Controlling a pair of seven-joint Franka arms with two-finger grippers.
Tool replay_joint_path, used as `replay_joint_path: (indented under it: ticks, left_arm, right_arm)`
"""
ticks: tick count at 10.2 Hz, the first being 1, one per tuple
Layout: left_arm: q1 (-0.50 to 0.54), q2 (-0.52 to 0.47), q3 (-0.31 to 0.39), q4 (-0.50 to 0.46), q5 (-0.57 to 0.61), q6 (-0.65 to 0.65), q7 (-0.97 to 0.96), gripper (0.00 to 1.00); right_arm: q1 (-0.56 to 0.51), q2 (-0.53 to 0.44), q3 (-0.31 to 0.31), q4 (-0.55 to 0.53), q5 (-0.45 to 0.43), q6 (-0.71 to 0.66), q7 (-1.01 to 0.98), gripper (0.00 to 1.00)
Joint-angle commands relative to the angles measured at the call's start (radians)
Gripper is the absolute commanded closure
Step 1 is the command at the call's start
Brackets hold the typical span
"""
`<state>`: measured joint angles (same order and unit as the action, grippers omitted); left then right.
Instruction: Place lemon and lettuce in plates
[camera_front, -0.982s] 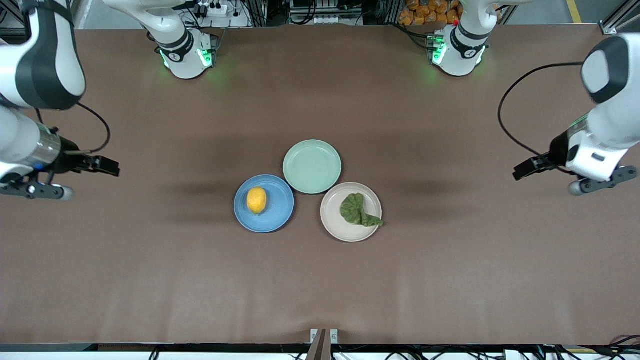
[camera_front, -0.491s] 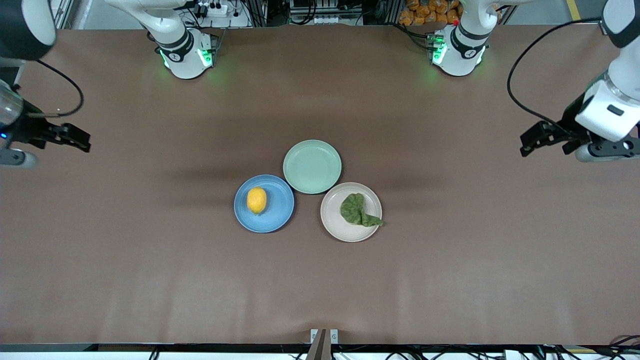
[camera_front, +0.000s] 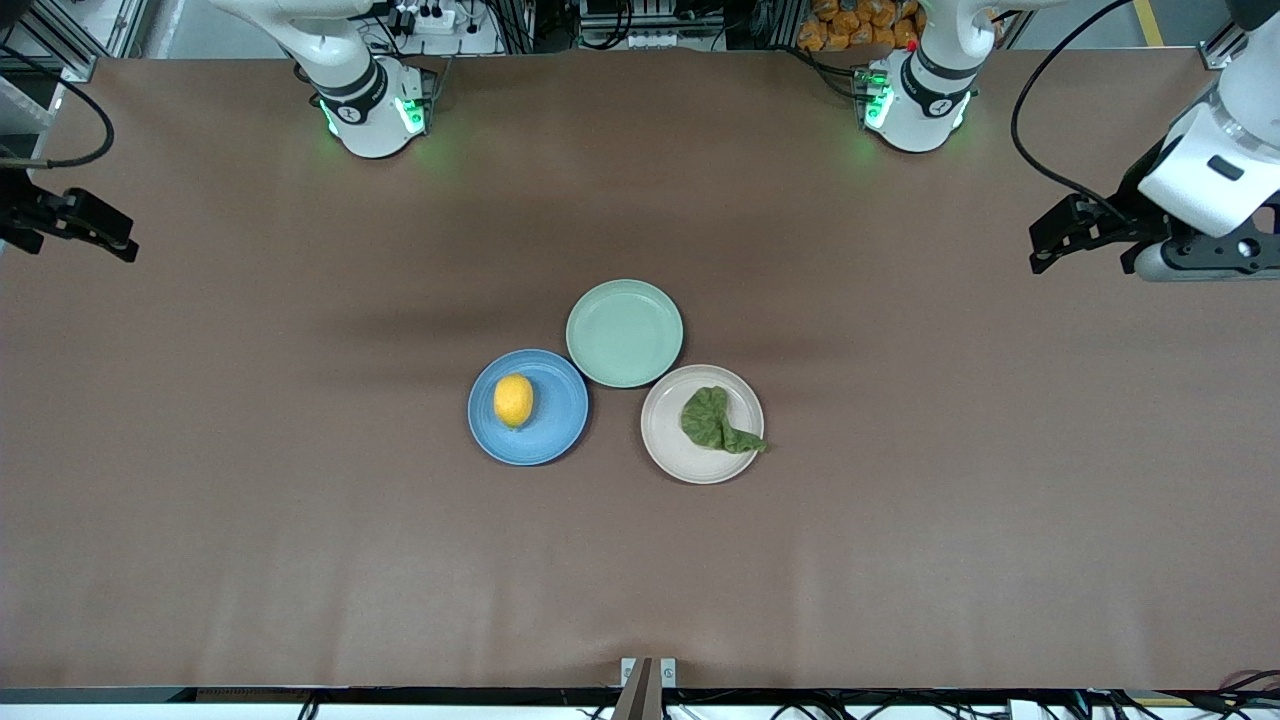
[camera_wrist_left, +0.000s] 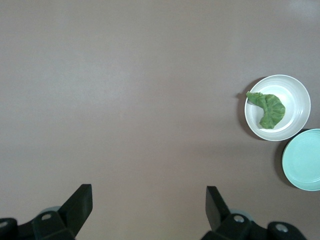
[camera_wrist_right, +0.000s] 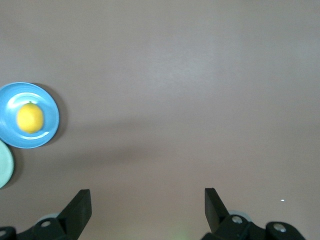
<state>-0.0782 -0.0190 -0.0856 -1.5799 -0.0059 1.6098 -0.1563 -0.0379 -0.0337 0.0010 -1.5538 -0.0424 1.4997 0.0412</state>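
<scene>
The lemon (camera_front: 513, 400) lies on the blue plate (camera_front: 555, 430) at the table's middle; both show in the right wrist view, lemon (camera_wrist_right: 30, 118) on plate (camera_wrist_right: 47, 132). The lettuce (camera_front: 714, 420) lies on the beige-pink plate (camera_front: 675, 455), its tail over the rim; it also shows in the left wrist view (camera_wrist_left: 270, 108) on that plate (camera_wrist_left: 295, 92). My left gripper (camera_front: 1050, 245) is open and empty, high over the left arm's end of the table. My right gripper (camera_front: 115, 235) is open and empty, high over the right arm's end. Both are well away from the plates.
A pale mint-green plate (camera_front: 624, 333) with nothing on it touches the two other plates, farther from the front camera; it also shows in the left wrist view (camera_wrist_left: 305, 159). Bare brown table lies all around.
Both arms have drawn back and up toward their own ends of the table, away from the plates. The lemon, lettuce and plates have not moved.
</scene>
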Motion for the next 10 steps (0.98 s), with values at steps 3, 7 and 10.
replay_joint_path:
  ticks: [3,7,10]
  left_arm:
    - [0.008,0.004,-0.017,0.031,0.043,-0.028,0.023,0.00]
    - [0.008,0.002,-0.019,0.032,0.035,-0.030,0.023,0.00]
    - [0.008,0.002,-0.019,0.032,0.032,-0.030,0.023,0.00]
  right_arm:
    - [-0.016,-0.021,-0.016,0.029,0.055,-0.039,-0.014,0.00]
    - [-0.001,-0.020,-0.041,0.072,0.039,-0.059,-0.015,0.00]
    - [0.000,-0.018,-0.042,0.069,0.045,-0.061,-0.010,0.00]
